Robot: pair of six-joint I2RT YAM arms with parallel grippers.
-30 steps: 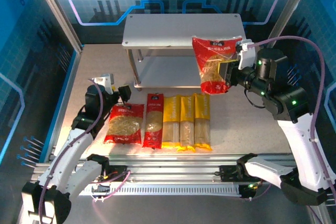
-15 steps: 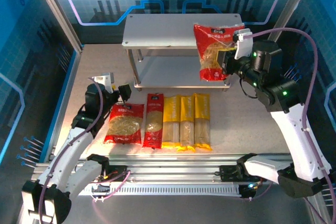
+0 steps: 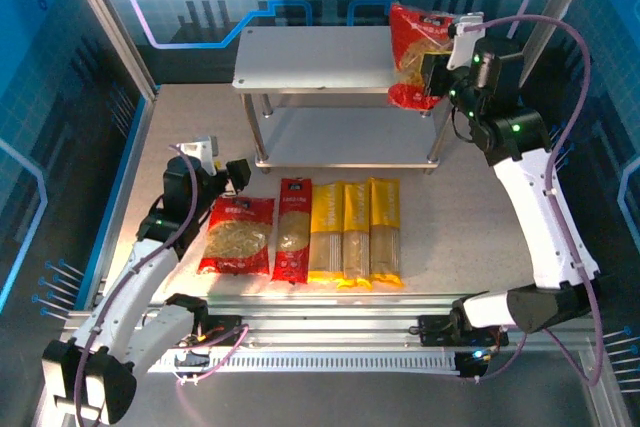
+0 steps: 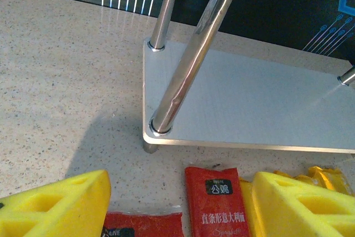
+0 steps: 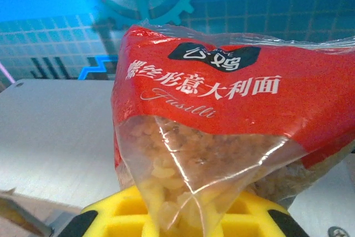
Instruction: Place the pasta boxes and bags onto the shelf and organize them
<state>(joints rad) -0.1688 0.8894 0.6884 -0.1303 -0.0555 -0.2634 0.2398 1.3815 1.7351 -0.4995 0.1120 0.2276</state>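
Right end effector (image 3: 438, 72) is clenched on the fusilli bag (image 3: 413, 42), long axis roughly upright, at 1 o'clock over the shelf (image 3: 310, 59) top's right end; bare board runs off toward 9 o'clock. Left end effector (image 3: 222, 175) released, empty, near the other packs (image 3: 320, 232) on the tabletop

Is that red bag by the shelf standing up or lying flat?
Upright: the right gripper holds the bag on end over the top of the shelf.

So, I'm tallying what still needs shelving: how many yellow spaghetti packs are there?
3 yellow spaghetti packs, left, middle, right, side by side on the table before the shelf, beside the narrow red pack. None seems hidden.
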